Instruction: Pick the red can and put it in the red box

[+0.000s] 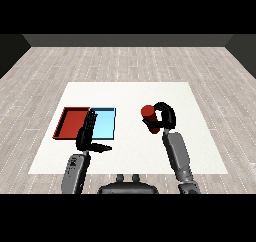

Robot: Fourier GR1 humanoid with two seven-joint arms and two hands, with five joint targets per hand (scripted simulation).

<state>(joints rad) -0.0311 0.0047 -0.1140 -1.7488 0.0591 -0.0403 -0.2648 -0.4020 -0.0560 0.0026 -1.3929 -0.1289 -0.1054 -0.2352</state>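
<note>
From my station I read the pick as done and the placing as still to come: my right hand (167,117) has its fingers curled round the red can (149,118), which sits right of the table's (200,151) middle, tilted a little toward the left. Whether the can is off the white surface or resting on it I cannot tell from this angle. The red tray (66,121) lies well to the left, with the light blue tray (109,123) touching its right side between it and the can, so the carry has to cross the blue one. My right forearm rises steeply from the lower right, wrist bent inward. My left hand (88,133) hovers over the seam of both trays, fingers straight, thumb out, holding nothing.
</note>
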